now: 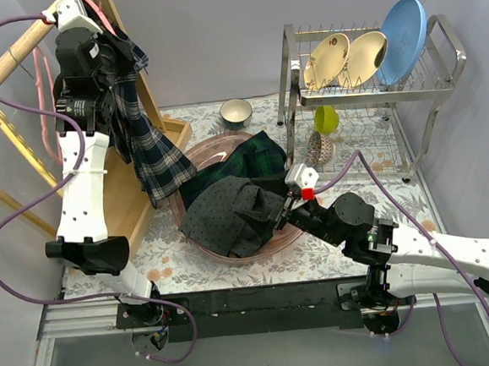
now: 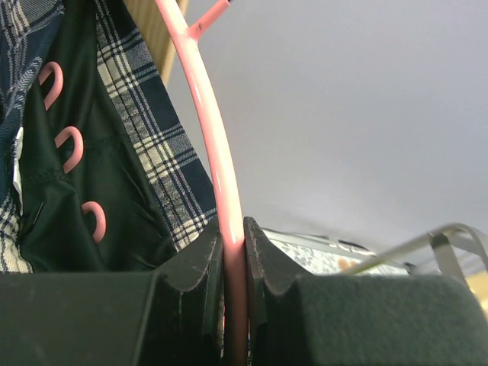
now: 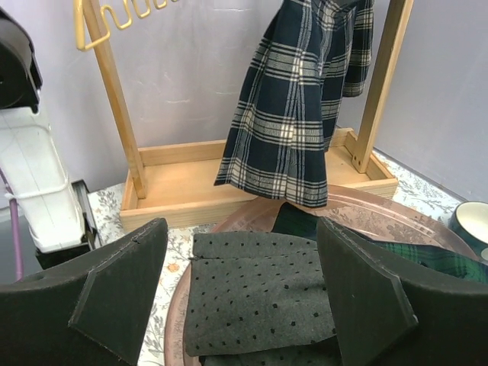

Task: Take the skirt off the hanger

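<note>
A navy plaid skirt hangs from a pink hanger at the top of the wooden rack. My left gripper is up there, shut on the pink hanger's bar; the skirt hangs below my jaws. My right gripper is open and empty, high over a grey dotted garment in the pink basin. The plaid skirt also shows in the right wrist view, hanging ahead of it.
A dark green plaid garment also lies in the basin. A small bowl stands behind it. A dish rack with plates and a blue dish fills the back right. Yellow and pink hangers hang at the left.
</note>
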Controlling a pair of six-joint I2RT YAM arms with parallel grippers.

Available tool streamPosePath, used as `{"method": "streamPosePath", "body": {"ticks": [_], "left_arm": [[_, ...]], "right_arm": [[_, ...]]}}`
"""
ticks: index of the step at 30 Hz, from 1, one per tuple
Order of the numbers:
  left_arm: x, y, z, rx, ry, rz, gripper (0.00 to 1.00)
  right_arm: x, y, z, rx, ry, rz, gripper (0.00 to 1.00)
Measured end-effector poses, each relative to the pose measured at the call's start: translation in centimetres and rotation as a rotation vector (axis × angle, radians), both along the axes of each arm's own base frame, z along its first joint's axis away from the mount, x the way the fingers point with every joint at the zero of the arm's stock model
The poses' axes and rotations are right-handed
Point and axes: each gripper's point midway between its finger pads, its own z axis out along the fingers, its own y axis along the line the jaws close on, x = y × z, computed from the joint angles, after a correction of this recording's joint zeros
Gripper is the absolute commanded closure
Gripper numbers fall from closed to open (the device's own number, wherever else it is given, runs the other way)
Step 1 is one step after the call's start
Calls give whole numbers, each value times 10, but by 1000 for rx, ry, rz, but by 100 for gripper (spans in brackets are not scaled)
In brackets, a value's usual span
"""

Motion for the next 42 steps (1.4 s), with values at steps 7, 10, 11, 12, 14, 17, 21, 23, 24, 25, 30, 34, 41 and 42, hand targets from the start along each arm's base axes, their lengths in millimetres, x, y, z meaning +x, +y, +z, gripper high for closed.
{"method": "streamPosePath", "body": {"ticks": [7,10,11,12,14,17,21,23,24,25,30,34,41,42], "left_arm": [[-31,-10,7,-41,12,-68,100],[-46,-15,8,-56,22,-104,100],[-51,-17,9,-62,21,-118,100],[-56,-19,8,-68,24,-129,100],[-66,-21,6,-78,33,-144,100],[-78,-21,5,-87,49,-147,100],[-85,-21,-3,-87,85,-151,100],[-87,-23,-8,-86,108,-163,100],[-90,-25,-10,-87,118,-175,100],[-93,-27,-13,-88,128,-191,100],[-129,-50,-16,-114,147,-343,100],[-169,-69,-8,-148,126,-485,100],[-229,-88,18,-165,49,-661,100],[-234,-91,21,-167,41,-681,100]], "right_arm": [[-1,-6,1,21,49,-3,15],[-2,-8,0,21,70,-5,15],[-2,-9,0,24,74,-4,15],[-3,-10,1,28,77,-3,15],[-4,-11,2,38,89,-1,15],[-5,-12,5,48,97,2,16],[-5,-13,4,48,112,5,16],[-6,-13,3,44,116,5,16],[-6,-13,3,40,117,5,16],[-6,-13,4,36,119,5,16],[-6,-17,24,55,115,3,18],[-2,-25,50,109,117,-33,20],[21,-38,103,204,123,-173,20],[24,-38,109,210,120,-190,20]]}}
